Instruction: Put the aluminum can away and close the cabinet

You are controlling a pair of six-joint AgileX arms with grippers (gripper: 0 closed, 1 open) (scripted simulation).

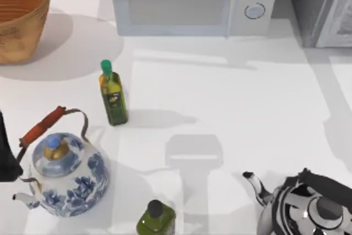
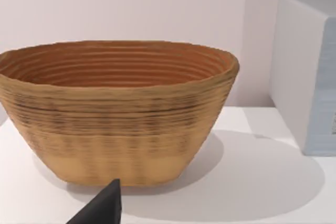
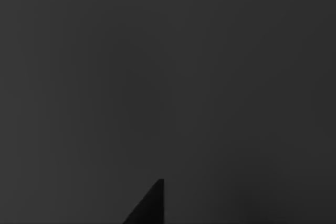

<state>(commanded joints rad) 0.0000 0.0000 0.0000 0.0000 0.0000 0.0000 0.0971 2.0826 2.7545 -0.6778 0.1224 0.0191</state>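
While jaw states cannot be told, the white table [image 1: 231, 97] meets a pale wall [image 2: 131, 3].

A white counter [image 1: 236, 97] fills the top view, lit from above so that soft grey shadows fall across it. A pale wall [image 2: 131, 3] with a faint pink tint rises behind it. At the back stands a white microwave [image 1: 192, 1] with two round knobs at its right. A woven basket [image 1: 19, 15] sits in the back left corner, well apart from the microwave. A green-capped oil bottle [image 1: 113, 94] stands upright near the middle. A blue-and-white kettle [image 1: 63, 171] sits at the front left, a chrome kettle [image 1: 308, 205] at the front right, and between them what looks like a second, dark-capped bottle [image 1: 155, 218]. The right wrist view is dark.
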